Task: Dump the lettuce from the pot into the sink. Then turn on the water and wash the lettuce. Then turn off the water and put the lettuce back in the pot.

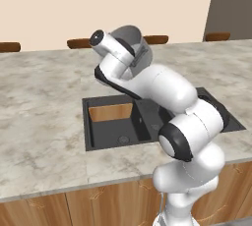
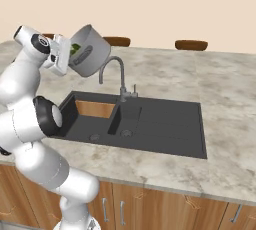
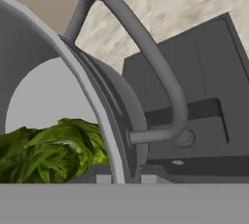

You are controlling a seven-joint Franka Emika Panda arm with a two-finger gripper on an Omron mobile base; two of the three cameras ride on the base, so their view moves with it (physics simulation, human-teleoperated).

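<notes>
The grey metal pot (image 2: 92, 49) hangs tilted on its side above the left end of the dark sink (image 2: 165, 124), and it shows behind my arm in the left base view (image 1: 130, 38). My gripper (image 2: 70, 56) is shut on the pot's rim (image 3: 97, 101), with the rim running between its fingers (image 3: 125, 178). The green crinkled lettuce (image 3: 48, 152) lies inside the pot against the low wall near the rim, and a bit of it peeks out (image 2: 75, 49). The gooseneck faucet (image 2: 112, 69) stands just right of the pot, with no stream from it.
A marble counter (image 1: 44, 97) surrounds the sink (image 1: 113, 131), which has a wood-brown panel in its left basin (image 2: 95, 109). Brown chair backs (image 2: 191, 45) line the counter's far edge. The faucet's arch (image 3: 146, 47) passes close beside the pot. Wooden cabinet fronts (image 2: 150, 206) run below.
</notes>
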